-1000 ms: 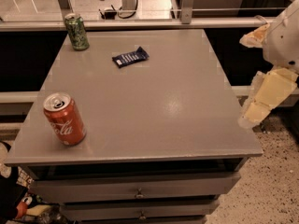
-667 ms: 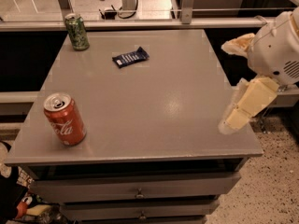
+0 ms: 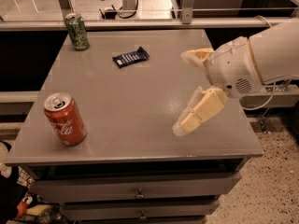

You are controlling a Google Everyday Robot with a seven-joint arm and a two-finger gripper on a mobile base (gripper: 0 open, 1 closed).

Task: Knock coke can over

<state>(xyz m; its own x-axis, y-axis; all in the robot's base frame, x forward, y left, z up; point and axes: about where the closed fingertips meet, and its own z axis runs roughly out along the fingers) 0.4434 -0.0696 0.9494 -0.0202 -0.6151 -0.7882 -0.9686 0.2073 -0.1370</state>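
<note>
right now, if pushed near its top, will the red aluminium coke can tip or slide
The red aluminium coke can stands upright, taller than wide, so a high push probably tips it. Once down, its round body may roll on the grey table. The open gripper hangs over the table's right side, away from the can.

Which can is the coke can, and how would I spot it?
Find the grey table with drawers and go to its front left corner in the camera view, across from the open gripper hovering over the right side. The coke can stands upright there. It is red with white writing, unlike the green can at the back left.
</note>
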